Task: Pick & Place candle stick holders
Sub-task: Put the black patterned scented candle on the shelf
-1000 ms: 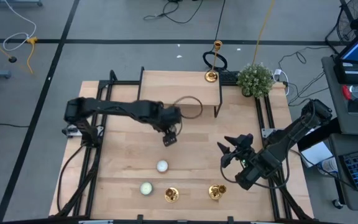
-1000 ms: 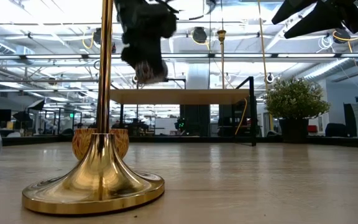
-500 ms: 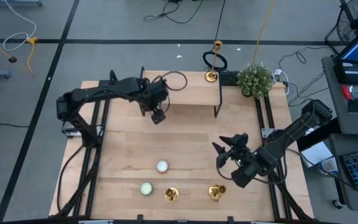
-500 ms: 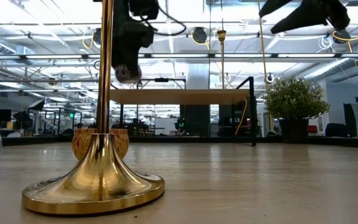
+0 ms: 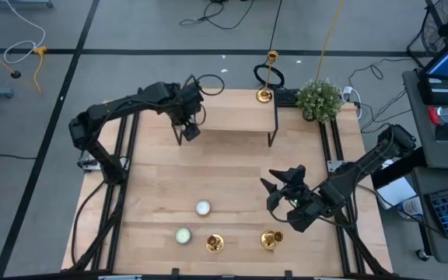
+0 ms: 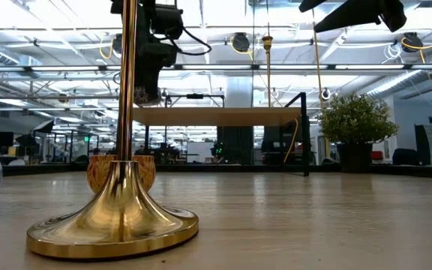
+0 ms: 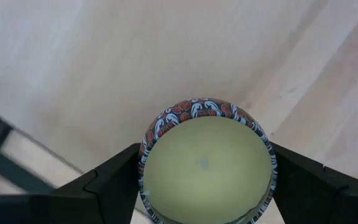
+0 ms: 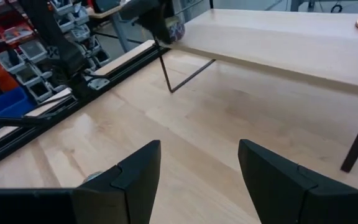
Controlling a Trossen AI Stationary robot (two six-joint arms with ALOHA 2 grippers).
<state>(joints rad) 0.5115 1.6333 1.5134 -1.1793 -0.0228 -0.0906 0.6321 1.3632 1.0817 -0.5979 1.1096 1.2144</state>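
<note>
Two gold candle stick holders (image 5: 214, 243) (image 5: 269, 239) stand on their round bases near the table's front edge. The nearer one fills the low view (image 6: 118, 217). A third, tall holder (image 5: 265, 93) stands at the raised shelf's far right corner. My left gripper (image 5: 189, 129) is shut on a yellowish candle in a patterned tin (image 7: 207, 165), over the shelf's left end. My right gripper (image 5: 274, 190) is open and empty above the table, right of centre and beyond the right holder. Its fingers show apart in the right wrist view (image 8: 197, 180). My left gripper pinches the tin's round side wall (image 7: 144, 163) between its two fingers (image 7: 107, 183), one on each opposite side. The fingers point down from above. The candle is lifted clear and level, wax side up, over the shelf's left edge.
A raised wooden shelf (image 5: 232, 117) on black legs crosses the table's far part. A white candle (image 5: 202, 208) and a greenish candle (image 5: 183, 235) lie near the front holders. A potted plant (image 5: 319, 99) stands at the far right. Black rails run along both sides.
My left gripper has carried the candle from above the table's middle toward the far left, ending over the shelf's left end. The candle stays held and level. My right gripper has shifted a little toward the table's left and stays open.
</note>
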